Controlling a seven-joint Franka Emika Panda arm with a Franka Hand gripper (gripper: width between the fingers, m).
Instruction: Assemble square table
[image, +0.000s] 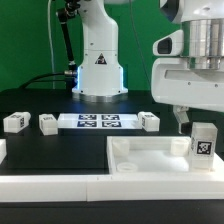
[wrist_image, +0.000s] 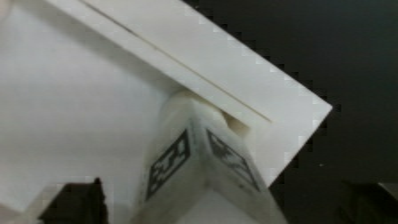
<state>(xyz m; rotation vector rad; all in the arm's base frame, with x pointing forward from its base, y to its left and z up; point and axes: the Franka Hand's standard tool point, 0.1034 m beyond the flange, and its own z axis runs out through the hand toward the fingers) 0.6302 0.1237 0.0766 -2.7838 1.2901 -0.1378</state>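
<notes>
The white square panel (image: 150, 157) with a raised rim lies near the front, and it fills much of the wrist view (wrist_image: 89, 110). One tagged white leg (image: 204, 143) stands upright at the panel's corner on the exterior view's right. In the wrist view this leg (wrist_image: 205, 160) sits between my two dark fingers (wrist_image: 71, 203), with a gap on each side. My gripper (image: 190, 122) (wrist_image: 222, 212) hangs open just above the leg. Three more legs lie at the back: two (image: 14, 122) (image: 48, 123) on the exterior view's left and one (image: 148, 121) further right.
The marker board (image: 100, 121) lies flat between the back legs. The robot's base (image: 98, 70) stands behind it with a black cable. Long white bars (image: 50, 185) edge the front of the black table.
</notes>
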